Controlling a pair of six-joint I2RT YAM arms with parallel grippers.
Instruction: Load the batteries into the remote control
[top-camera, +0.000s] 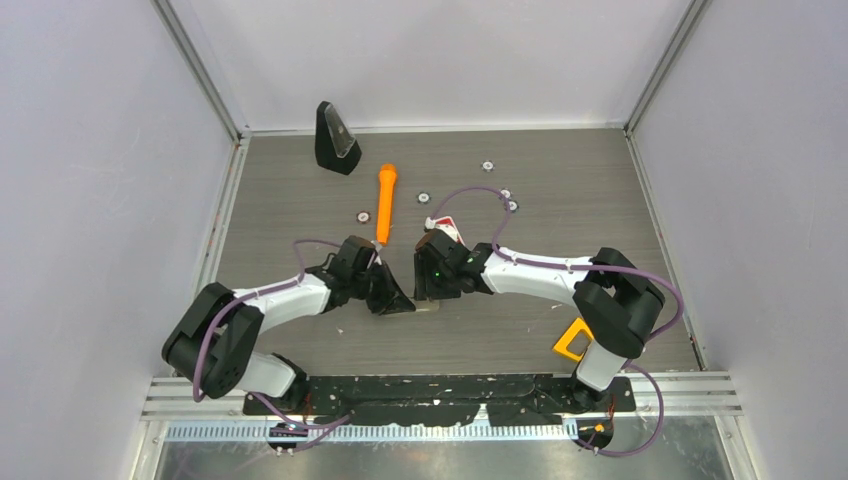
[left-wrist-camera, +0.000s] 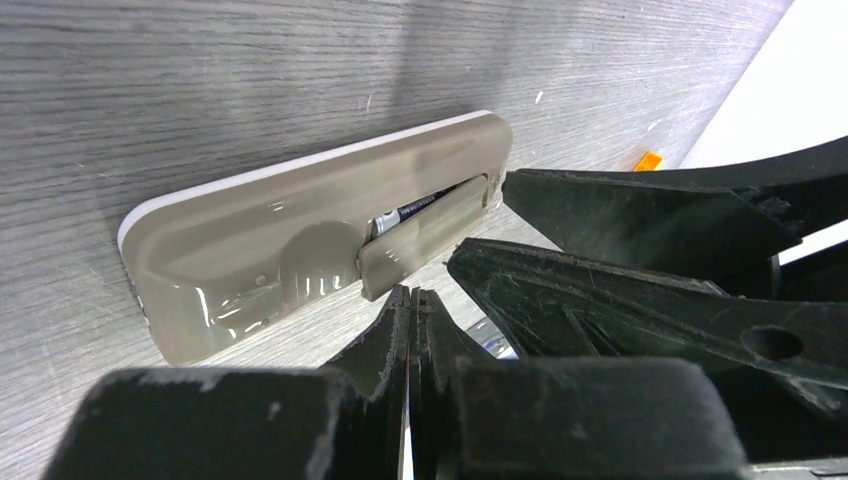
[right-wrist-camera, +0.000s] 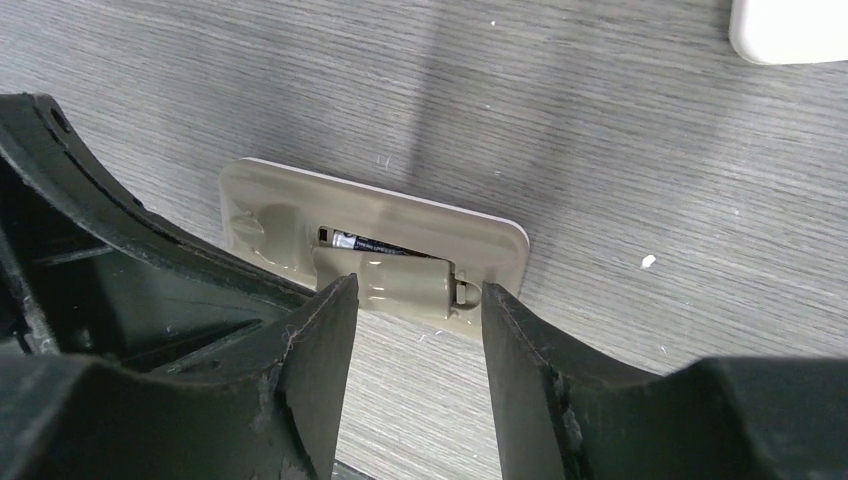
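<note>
The beige remote control (left-wrist-camera: 260, 240) lies face down on the table, between the two grippers in the top view (top-camera: 428, 309). Its battery bay holds one dark battery (left-wrist-camera: 405, 213), also seen from the right wrist (right-wrist-camera: 362, 243). The beige bay cover (right-wrist-camera: 400, 282) sits half over that battery. My left gripper (left-wrist-camera: 412, 296) is shut on nothing, its tips just short of the cover's near edge (left-wrist-camera: 420, 245). My right gripper (right-wrist-camera: 417, 295) is open, with one fingertip (right-wrist-camera: 340, 300) at the cover's left end and the other beside its latch tab.
An orange cylinder (top-camera: 385, 203) lies behind the grippers, and a black wedge-shaped stand (top-camera: 337, 138) stands at the back left. Small round discs (top-camera: 487, 166) are scattered at the back. A yellow and black piece (top-camera: 573, 340) lies by the right arm's base. A white object (right-wrist-camera: 790, 28) lies beyond the remote.
</note>
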